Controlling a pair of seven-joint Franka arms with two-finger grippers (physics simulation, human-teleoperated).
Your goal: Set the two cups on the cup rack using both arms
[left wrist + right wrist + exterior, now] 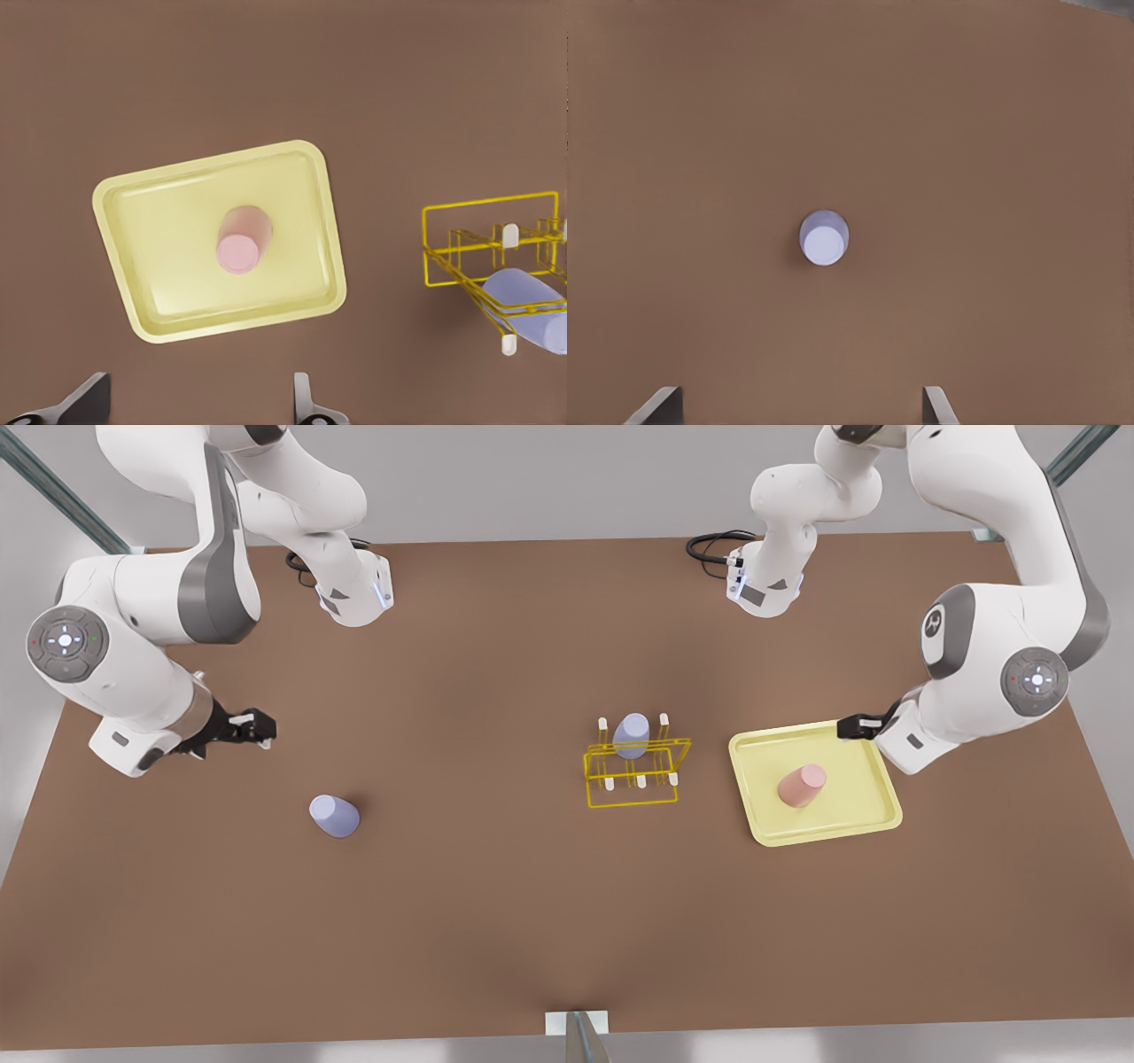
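Standing upturned, pink cup (802,785) tapers plainly.

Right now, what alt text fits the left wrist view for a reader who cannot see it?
A pale pink cup stands upside down in a pale-yellow tray on a brown table, with the open left gripper above. Beside the tray, a yellow wire cup rack holds a lavender cup.

No readable text, labels or numbers anywhere
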